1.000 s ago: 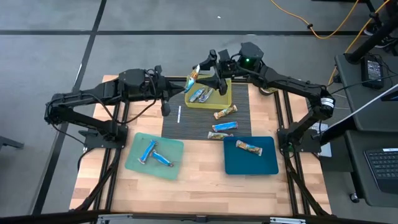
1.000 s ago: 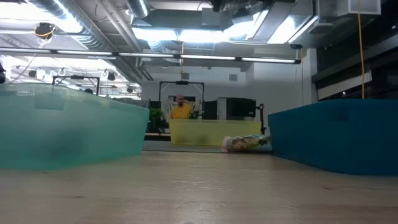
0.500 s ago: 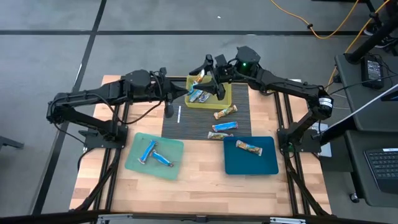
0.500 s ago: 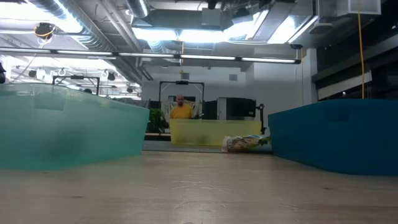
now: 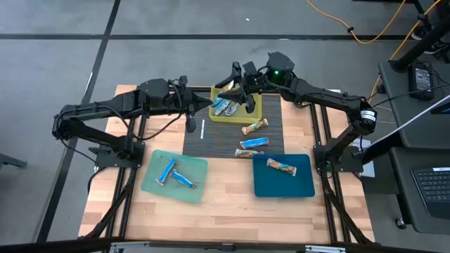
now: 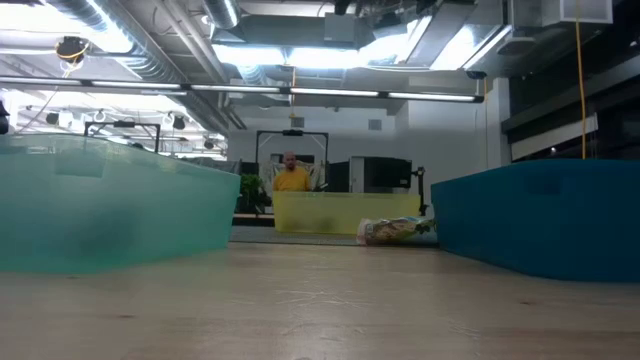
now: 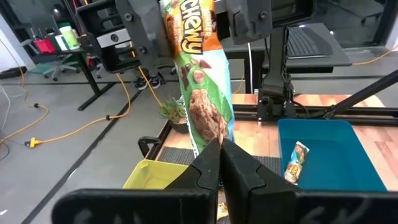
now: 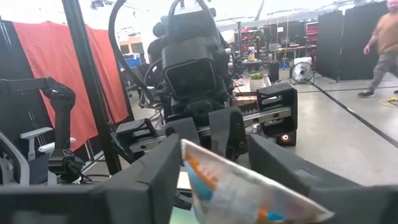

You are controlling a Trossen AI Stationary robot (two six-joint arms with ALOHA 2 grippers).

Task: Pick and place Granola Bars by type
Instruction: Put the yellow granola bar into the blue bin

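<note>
My left pincer (image 7: 221,146) is pressed together on the lower end of a bar (image 7: 202,93), holding it upright in the air over the yellow tray (image 5: 253,111). My right pincer (image 8: 211,155) sits around the bar's upper end. It has not bitten yet.

The danger lies in the handover. If my left lets go before my right truly grips, the bar will likely drop back among the others in the yellow tray, or bounce onto the mat (image 5: 211,144). If both hold hard and either arm pulls away, the thin wrapper may tear or slide out crooked. The wrapper is shiny, so I judge a hold on its crimped end alone to be a weak one. It may twist as my right swings off.

This bar looks like the one already lying in the blue tray (image 5: 281,184), so a muddled release could also send it to the wrong side, toward the green tray (image 5: 158,184).
</note>
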